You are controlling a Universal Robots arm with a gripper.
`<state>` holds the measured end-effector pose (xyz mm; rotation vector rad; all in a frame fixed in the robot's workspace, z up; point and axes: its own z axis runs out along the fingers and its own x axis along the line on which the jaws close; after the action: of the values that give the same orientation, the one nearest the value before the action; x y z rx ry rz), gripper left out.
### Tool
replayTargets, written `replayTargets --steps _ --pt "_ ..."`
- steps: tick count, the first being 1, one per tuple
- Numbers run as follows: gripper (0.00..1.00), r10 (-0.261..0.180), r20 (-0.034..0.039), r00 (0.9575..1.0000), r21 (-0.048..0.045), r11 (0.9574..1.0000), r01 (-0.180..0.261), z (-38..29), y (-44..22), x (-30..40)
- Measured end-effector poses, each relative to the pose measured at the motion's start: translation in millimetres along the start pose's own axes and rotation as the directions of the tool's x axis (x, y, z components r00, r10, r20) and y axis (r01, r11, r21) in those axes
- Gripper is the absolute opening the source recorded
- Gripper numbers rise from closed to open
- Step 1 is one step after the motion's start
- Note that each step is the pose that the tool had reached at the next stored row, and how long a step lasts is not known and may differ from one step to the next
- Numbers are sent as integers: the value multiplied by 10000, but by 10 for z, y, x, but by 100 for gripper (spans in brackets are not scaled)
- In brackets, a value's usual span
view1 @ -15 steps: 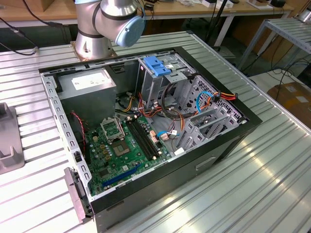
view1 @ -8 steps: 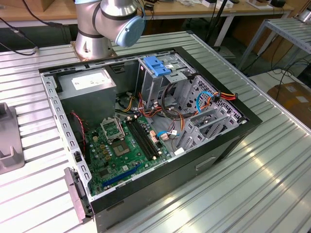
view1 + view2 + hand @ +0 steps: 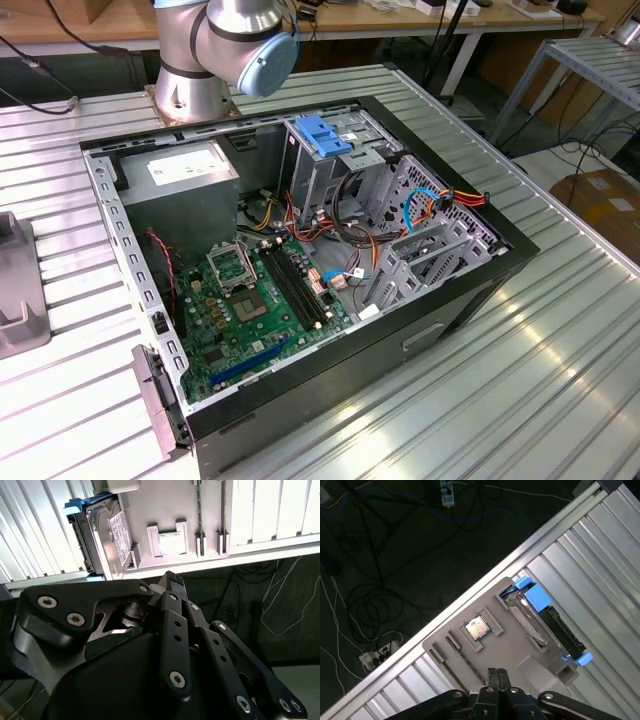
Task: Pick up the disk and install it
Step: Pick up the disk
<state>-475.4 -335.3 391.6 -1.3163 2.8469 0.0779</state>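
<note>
– fingers [image 3: 491,678] first: what are they doing?
– pressed tip to tip with nothing between them. the gripper [image 3: 170,580] hangs apart from the disk [image 3: 540,622].
– and where is the disk?
– on edge in a slot of the grey tray [image 3: 485,652], which sits on the slatted table [image 3: 600,555]. its label face is turned toward the tray's middle, and blue rails [image 3: 531,594] show at its ends. the open case [image 3: 330,400] lies in the exterior view.
– how will it handle?
– i'd judge it stiff and dense for its size, with smooth metal faces that could slip. it probably won't take knocks well.
– where to take hold?
– across the two broad faces near the middle of the free edge, i'd say. keep clear of the plastic rails, which look likelier to flex.
</note>
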Motion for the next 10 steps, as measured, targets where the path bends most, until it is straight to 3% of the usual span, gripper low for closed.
replayTargets --steps 10 --pt "10 -966 -41 9953 -26 9953 965 0 0 0"
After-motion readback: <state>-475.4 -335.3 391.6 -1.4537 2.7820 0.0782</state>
